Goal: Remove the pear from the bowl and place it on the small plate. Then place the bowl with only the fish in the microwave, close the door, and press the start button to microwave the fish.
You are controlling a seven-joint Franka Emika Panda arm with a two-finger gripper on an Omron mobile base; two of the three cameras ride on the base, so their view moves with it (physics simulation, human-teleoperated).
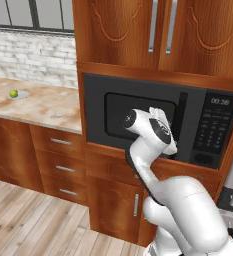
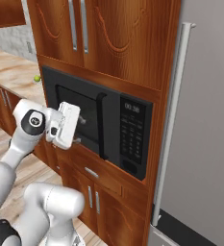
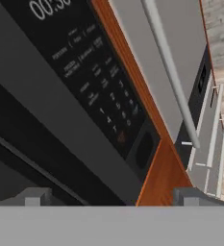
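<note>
The black microwave [image 1: 138, 115] sits built into the wooden cabinetry, and its door [image 1: 119, 109] is shut. The control panel [image 1: 215, 131] is on its right side. My gripper [image 2: 79, 130] hovers just in front of the door window, open with nothing between its fingers. In the hand view the fingertips [image 3: 34, 196] point at the control panel [image 3: 99, 86] from close by. Far to the left, on the counter, the pear [image 1: 13, 93] rests on the small plate [image 1: 21, 96]. The pear [image 2: 36, 78] is also a small dot beside the microwave's left edge. The bowl and the fish are hidden.
A tall grey fridge [image 2: 205, 120] with a long handle [image 3: 171, 72] stands right of the microwave. Wooden cabinet doors [image 1: 138, 30] hang above, and drawers [image 1: 60, 155] and low cabinets lie below. The marble counter [image 1: 43, 107] stretches to the left.
</note>
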